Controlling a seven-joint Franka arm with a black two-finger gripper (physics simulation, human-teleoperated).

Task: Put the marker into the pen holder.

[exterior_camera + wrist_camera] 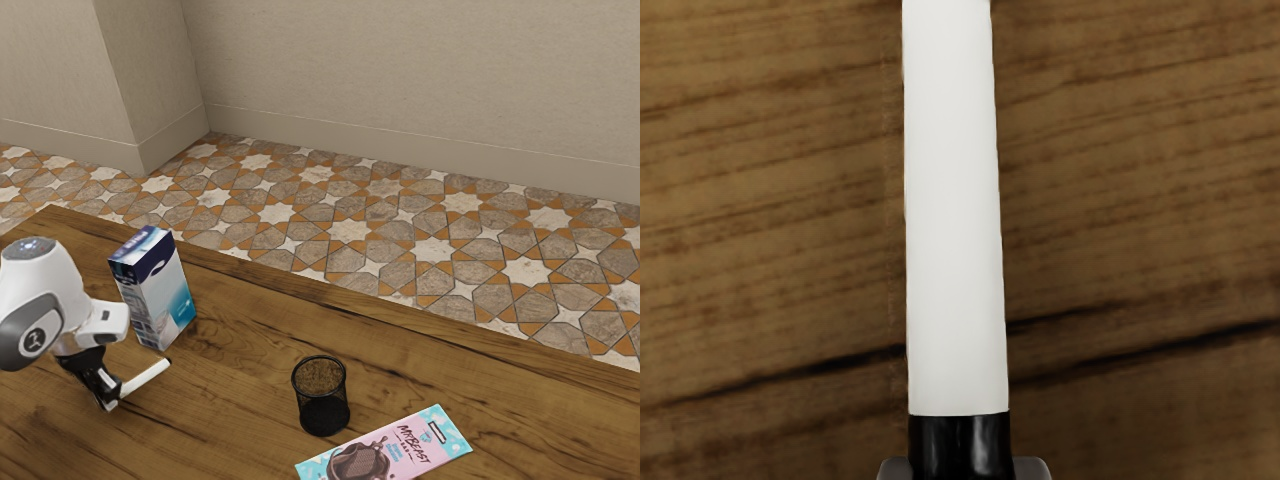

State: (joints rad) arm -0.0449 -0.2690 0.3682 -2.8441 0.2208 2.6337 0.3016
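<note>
- Exterior view: our gripper (112, 396) pinches the marker (146, 379), at nine o'clock from the pen holder (322, 402) and well apart.
- Here we also see a carton (158, 292) at our gripper's one o'clock, a chocolate bar (405, 449) at the pen holder's four.
- Wrist view: our fingers (1033, 469) clasp the marker's black end (960, 442).

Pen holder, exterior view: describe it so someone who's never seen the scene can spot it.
On the wooden table, start at the tall blue-and-white carton and go toward the exterior view's right, stopping just before the pink-and-blue chocolate bar. The pen holder is the upright black mesh cup: round and open-topped, where the carton is boxy and the bar lies flat.
</note>
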